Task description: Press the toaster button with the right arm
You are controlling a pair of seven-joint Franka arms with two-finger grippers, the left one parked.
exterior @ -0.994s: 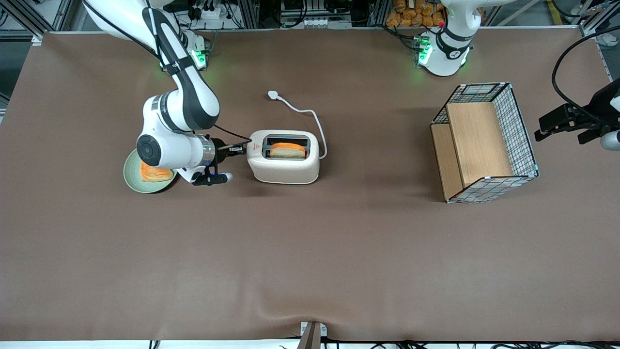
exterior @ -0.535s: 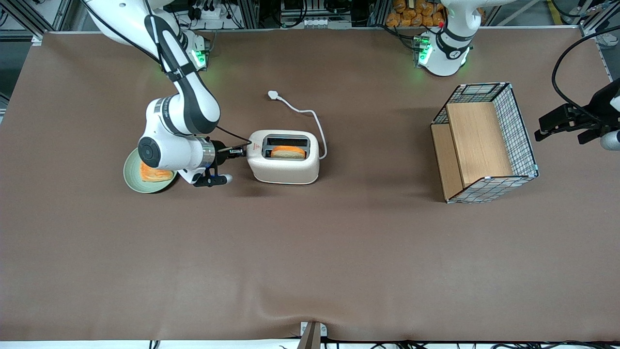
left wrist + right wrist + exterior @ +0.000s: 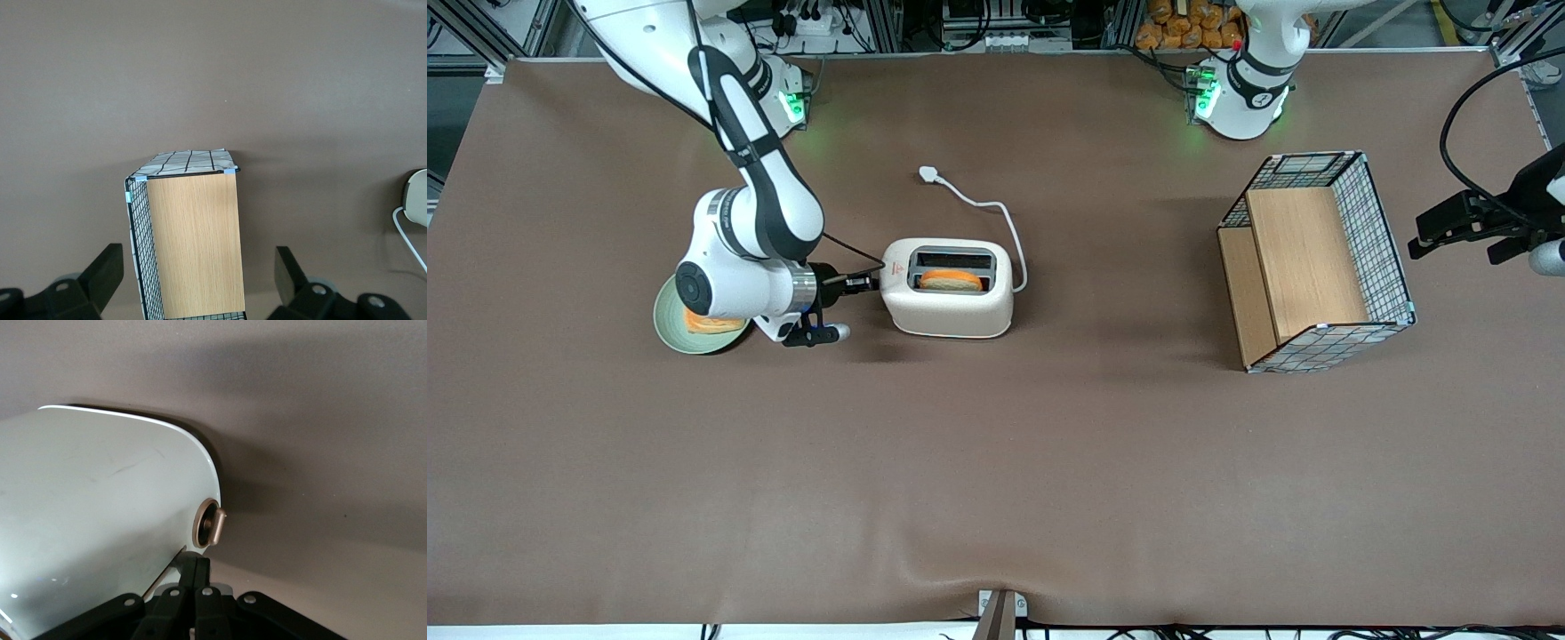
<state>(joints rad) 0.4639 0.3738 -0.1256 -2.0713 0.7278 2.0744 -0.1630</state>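
The cream-white toaster (image 3: 947, 302) stands mid-table with an orange-crusted slice sunk low in its slot (image 3: 951, 281). My right arm's gripper (image 3: 871, 284) is level with the toaster's narrow end face, toward the working arm's end, with its fingers shut together and empty. In the right wrist view the shut fingertips of the gripper (image 3: 195, 561) touch the end face of the toaster (image 3: 100, 520) just beside the round toaster button (image 3: 212, 523), which sticks out of a bronze-ringed hole. A thin dark slot runs along the face by the tips.
A green plate (image 3: 665, 327) with another slice lies under the arm's wrist. The toaster's white cord and plug (image 3: 930, 174) trail away from the front camera. A wire basket with wooden boards (image 3: 1316, 262) (image 3: 193, 240) stands toward the parked arm's end.
The gripper has slid a little down along the toaster's end face. The slice has sunk lower in the slot. The toaster has stayed in place.
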